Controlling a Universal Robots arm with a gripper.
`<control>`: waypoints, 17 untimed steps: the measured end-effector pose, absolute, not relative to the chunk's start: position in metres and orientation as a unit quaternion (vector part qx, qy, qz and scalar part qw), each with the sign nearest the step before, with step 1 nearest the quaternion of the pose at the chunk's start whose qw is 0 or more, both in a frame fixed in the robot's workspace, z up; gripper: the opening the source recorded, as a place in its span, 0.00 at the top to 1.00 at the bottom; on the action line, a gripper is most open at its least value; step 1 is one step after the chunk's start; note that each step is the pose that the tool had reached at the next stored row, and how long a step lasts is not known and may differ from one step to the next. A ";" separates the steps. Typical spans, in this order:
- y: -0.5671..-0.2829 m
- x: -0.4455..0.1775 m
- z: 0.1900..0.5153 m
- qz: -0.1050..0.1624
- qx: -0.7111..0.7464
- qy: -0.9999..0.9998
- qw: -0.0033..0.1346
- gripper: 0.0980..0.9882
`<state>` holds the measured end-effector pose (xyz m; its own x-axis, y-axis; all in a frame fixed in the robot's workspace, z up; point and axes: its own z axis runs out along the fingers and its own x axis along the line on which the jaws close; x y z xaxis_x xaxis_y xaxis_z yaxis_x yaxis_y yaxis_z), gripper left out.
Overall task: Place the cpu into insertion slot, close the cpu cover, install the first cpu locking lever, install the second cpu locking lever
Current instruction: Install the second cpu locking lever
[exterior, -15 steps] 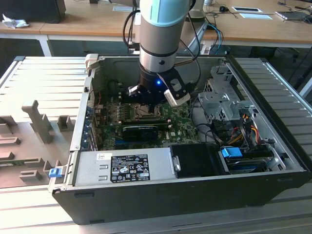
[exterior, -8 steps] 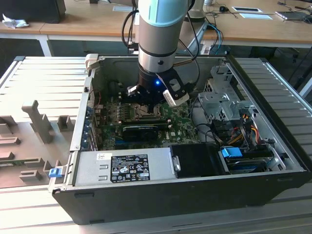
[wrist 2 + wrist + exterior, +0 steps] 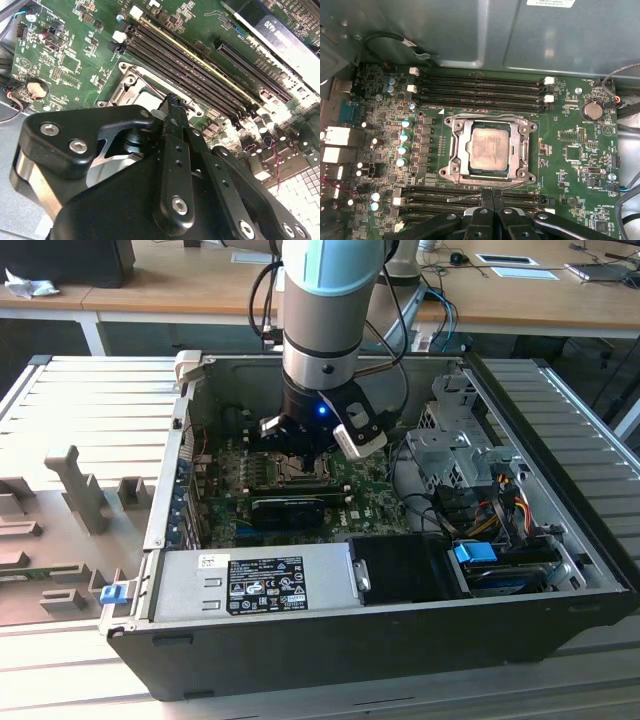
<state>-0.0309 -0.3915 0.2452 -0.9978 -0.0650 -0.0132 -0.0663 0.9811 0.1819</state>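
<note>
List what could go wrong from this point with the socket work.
The end effector sits at the socket edge with its fingertips shut beside a thin locking lever; a slip could bend it or scrape the memory slots alongside.

The cpu already lies under the cpu cover; pressing down on a skewed cover could load the chip unevenly.

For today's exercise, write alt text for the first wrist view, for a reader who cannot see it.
A silver-grey cpu sits in its socket on a green motherboard, with the metal cpu cover closed around it. The black gripper hangs at one edge of the socket, beside rows of dark memory slots.
</note>
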 end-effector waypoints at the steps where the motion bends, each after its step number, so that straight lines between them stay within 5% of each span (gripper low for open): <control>1: -0.391 -0.031 0.245 0.092 -0.033 0.995 0.004 1.00; 17: -0.392 -0.038 0.245 0.092 -0.033 0.995 0.004 1.00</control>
